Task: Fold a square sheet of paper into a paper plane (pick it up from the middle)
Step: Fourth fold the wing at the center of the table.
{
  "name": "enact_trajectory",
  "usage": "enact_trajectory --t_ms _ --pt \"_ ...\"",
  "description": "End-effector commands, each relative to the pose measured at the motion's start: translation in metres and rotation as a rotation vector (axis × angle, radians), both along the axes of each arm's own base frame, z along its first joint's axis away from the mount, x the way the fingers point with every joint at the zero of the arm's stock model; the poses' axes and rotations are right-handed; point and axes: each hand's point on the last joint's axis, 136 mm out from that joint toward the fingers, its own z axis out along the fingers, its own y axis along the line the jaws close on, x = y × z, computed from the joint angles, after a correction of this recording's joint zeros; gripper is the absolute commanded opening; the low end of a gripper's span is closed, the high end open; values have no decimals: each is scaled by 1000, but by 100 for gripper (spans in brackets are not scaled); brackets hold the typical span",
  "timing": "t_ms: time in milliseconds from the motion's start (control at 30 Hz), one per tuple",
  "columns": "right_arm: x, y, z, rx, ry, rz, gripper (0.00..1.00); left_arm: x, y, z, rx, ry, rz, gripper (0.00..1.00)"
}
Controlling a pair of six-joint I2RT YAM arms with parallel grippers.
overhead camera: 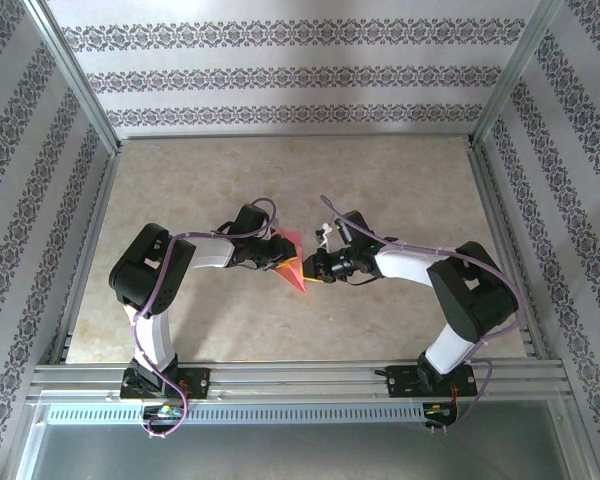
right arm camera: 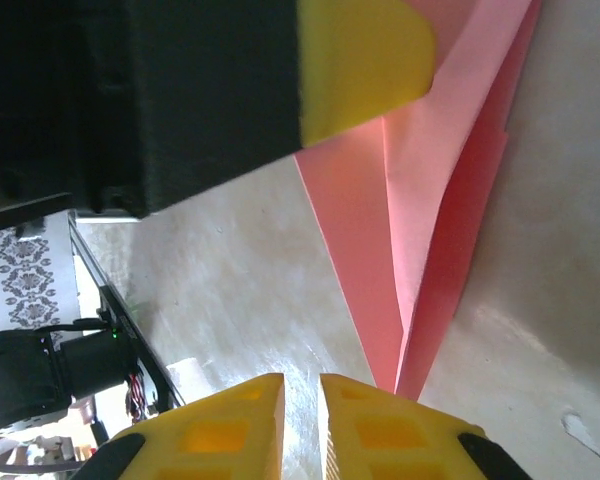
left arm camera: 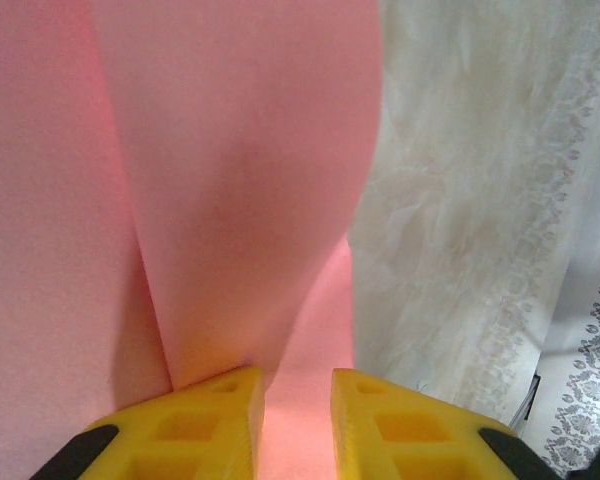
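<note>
Left gripper (left arm camera: pixel 297 420) presses on the paper plane (left arm camera: pixel 230 200); right gripper (right arm camera: pixel 302 425) near its tip, grip unclear. Mid-fold, I'd guess; next it needs creasing.

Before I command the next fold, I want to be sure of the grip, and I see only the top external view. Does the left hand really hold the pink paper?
Observer: No, it only presses on it. In the left wrist view the pink paper lies beneath the yellow fingers of the left hand.
Operator: Does the right hand grip it?
Observer: It seems not. In the right wrist view the right hand shows a narrow bare gap, and the paper's pointed tip ends just beside that gap, above one finger.
Operator: Is the paper one flat layer?
Observer: No. The right wrist view shows several folded layers that meet at that tip.
</note>
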Motion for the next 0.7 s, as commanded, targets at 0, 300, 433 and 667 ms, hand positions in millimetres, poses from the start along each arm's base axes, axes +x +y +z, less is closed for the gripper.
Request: enact_trajectory --t_ms 0,300,433,667 --pt "5 14 2 39 -3 15 17 -13 18 -32 110 88 27 26" --pt "-1 12 -24 11 56 7 16 -14 19 -34 116 101 34 25" --pt "-4 11 -31 5 76 9 16 -15 20 -36 121 108 37 25" --pt "-6 10 -39 -5 100 10 16 -15 20 -37 124 114 38 25"
